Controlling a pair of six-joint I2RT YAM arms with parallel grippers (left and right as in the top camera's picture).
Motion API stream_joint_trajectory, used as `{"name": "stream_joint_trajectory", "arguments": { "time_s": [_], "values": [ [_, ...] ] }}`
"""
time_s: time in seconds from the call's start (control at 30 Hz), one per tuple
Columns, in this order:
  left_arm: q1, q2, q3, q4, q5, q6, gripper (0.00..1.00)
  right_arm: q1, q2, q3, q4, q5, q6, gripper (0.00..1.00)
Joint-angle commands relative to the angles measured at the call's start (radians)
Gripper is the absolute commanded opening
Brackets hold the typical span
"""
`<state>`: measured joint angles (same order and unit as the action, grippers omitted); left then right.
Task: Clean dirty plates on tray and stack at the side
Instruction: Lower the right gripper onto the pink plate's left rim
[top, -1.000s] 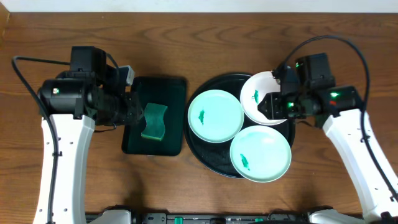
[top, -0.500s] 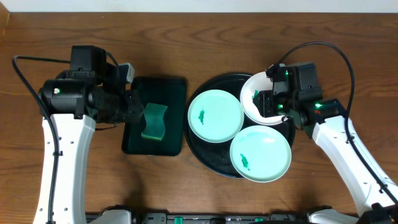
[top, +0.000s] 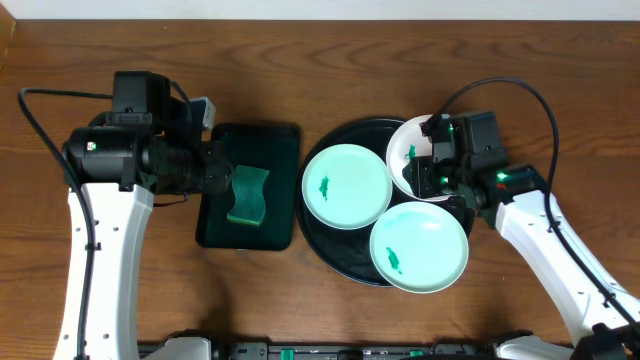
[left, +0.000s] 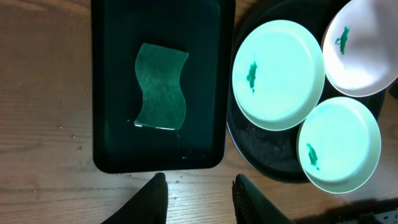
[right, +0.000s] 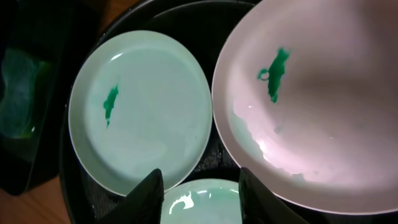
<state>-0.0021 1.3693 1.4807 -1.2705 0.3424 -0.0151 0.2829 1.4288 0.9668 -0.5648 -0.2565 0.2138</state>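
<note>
Three plates lie on the round black tray (top: 322, 243): a mint one (top: 345, 185) on the left, a mint one (top: 418, 248) in front, and a white one (top: 404, 150) at the back right, partly under my right arm. Each has a dark green smear. My right gripper (right: 204, 196) hovers open over the tray, its fingertips above the gap between the white plate (right: 317, 106) and the left mint plate (right: 140, 109), holding nothing. My left gripper (left: 200, 199) is open over the green tray (left: 106, 93).
A green wavy sponge (top: 247, 195) lies in the small rectangular dark green tray (top: 272, 142), left of the black tray. The left arm (top: 110, 160) reaches in from the left and the right arm (top: 540, 215) from the right. A cable (top: 500, 85) loops above the right arm.
My right gripper has lowered over the white plate. My left gripper's jaws have spread a little wider. The plates and sponge have not moved.
</note>
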Motion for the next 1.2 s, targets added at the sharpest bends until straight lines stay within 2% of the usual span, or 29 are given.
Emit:
{"name": "stream_joint_trajectory", "arguments": {
  "time_s": [0.0,0.17,0.2,0.27,0.43,0.47,0.5,0.53,0.57,0.6,0.67,0.7,0.73,0.77,0.97,1.17],
  "values": [
    [-0.002,0.003,-0.005,0.005,0.012,-0.013,0.36,0.009,0.035,-0.024,0.005,0.005,0.054,0.33],
    [-0.002,0.003,-0.005,0.004,0.012,-0.013,0.36,0.014,0.075,-0.029,0.014,0.004,0.063,0.27],
    [-0.002,0.003,-0.005,0.005,0.012,-0.013,0.36,0.017,0.081,-0.029,0.022,-0.005,0.063,0.31],
    [-0.002,0.003,-0.005,0.004,0.012,-0.013,0.37,0.022,0.096,-0.029,0.040,-0.042,0.063,0.31],
    [-0.002,0.003,-0.005,0.008,0.013,-0.013,0.52,0.026,0.110,-0.029,0.056,-0.088,0.062,0.55],
    [-0.002,0.003,-0.005,0.008,0.013,-0.013,0.63,0.026,0.110,-0.029,0.056,-0.088,0.062,0.62],
    [-0.002,0.003,-0.005,0.008,0.013,-0.013,0.69,0.026,0.110,-0.029,0.056,-0.089,0.063,0.75],
    [-0.002,0.003,-0.005,0.011,0.013,-0.013,0.86,0.026,0.110,-0.029,0.056,-0.088,0.063,0.88],
    [-0.002,0.003,-0.005,0.019,0.013,-0.013,0.89,0.026,0.110,-0.029,0.057,-0.088,0.063,0.94],
    [-0.002,0.003,-0.005,0.027,0.013,-0.013,0.89,0.026,0.111,-0.029,0.057,-0.088,0.063,0.93],
    [-0.002,0.003,-0.005,0.032,0.013,-0.013,0.89,0.027,0.111,-0.029,0.056,-0.082,0.063,0.59],
    [-0.002,0.003,-0.005,0.031,0.013,-0.013,0.81,0.027,0.111,-0.029,0.056,-0.077,0.063,0.41],
    [-0.002,0.003,-0.005,0.031,0.013,-0.013,0.71,0.027,0.111,-0.029,0.055,-0.071,0.063,0.31],
    [-0.002,0.003,-0.005,0.030,0.013,-0.013,0.68,0.027,0.111,-0.029,0.055,-0.064,0.064,0.26],
    [-0.002,0.003,-0.008,0.015,0.013,-0.013,0.66,0.027,0.111,-0.049,0.056,-0.024,0.127,0.29],
    [-0.002,0.003,-0.050,0.025,0.013,-0.013,0.66,0.028,0.111,-0.059,0.061,-0.024,0.130,0.34]
  ]
}}
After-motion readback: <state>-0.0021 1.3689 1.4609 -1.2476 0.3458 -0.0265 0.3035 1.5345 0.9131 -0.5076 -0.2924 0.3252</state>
